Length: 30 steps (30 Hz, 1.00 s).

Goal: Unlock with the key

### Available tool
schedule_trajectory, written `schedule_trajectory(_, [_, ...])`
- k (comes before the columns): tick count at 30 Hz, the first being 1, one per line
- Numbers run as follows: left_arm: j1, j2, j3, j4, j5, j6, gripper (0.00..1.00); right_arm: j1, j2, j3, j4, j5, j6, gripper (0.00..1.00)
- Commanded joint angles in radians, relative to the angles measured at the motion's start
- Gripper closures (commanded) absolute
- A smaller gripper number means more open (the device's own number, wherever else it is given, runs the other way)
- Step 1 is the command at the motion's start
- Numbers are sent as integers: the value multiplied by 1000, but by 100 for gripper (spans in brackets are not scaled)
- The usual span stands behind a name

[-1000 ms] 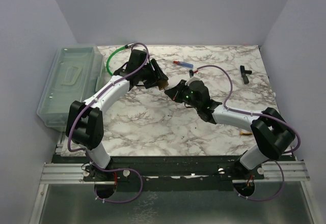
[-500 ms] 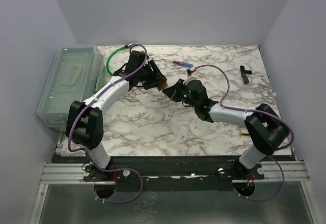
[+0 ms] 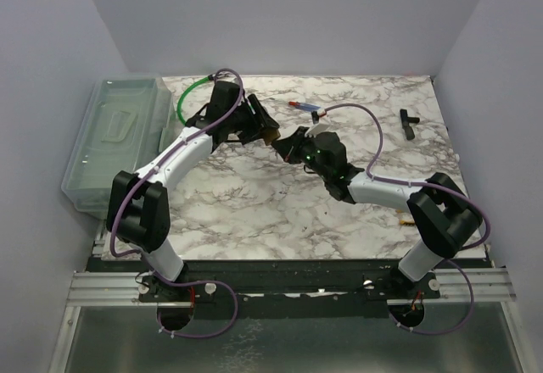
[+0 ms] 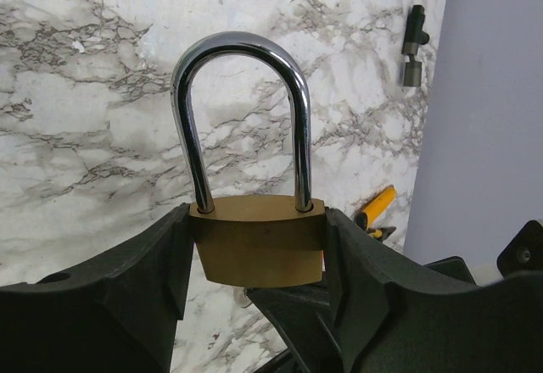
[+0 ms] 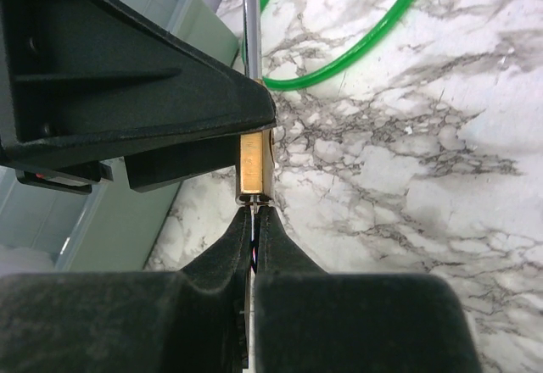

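Right gripper (image 5: 254, 217) advanced — wrist view shows key (image 5: 253, 239) at padlock (image 5: 254, 166).

Left arm (image 3: 182, 154) and right arm (image 3: 383, 192) are both showing white tube-shaped links between bulky black joint housings. A purple cable (image 3: 111, 225) is running along each arm, looping loose near the wrist and again below the base. A small green light (image 3: 307, 159) is glowing on the right wrist housing. Left fingers (image 4: 127, 292) and right fingers (image 5: 284, 258) are showing as matte black moulded plastic, broad and angular, narrowing toward the tips. Both bases (image 3: 170, 284) are sitting on a ribbed aluminium rail (image 3: 102, 288).
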Motion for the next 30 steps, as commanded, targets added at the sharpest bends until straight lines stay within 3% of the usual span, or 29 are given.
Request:
schedule_trajectory(1, [-24,-76,-4,38,181,-30,100,-10,-8,37,140,47,-150,100])
schedule_trajectory(6, [-59,-100,-12,61,215,-47,100,-22,-74,21,93,61,-191,100])
schedule_trajectory(15, [-170,-133,-48,82,164,-65,100,-26,-244,-109,24,30,-104,100])
schedule_trajectory(30, [-262,-215,-322,257,75,-172,100,-24,-382,-277,5,-69,42,100])
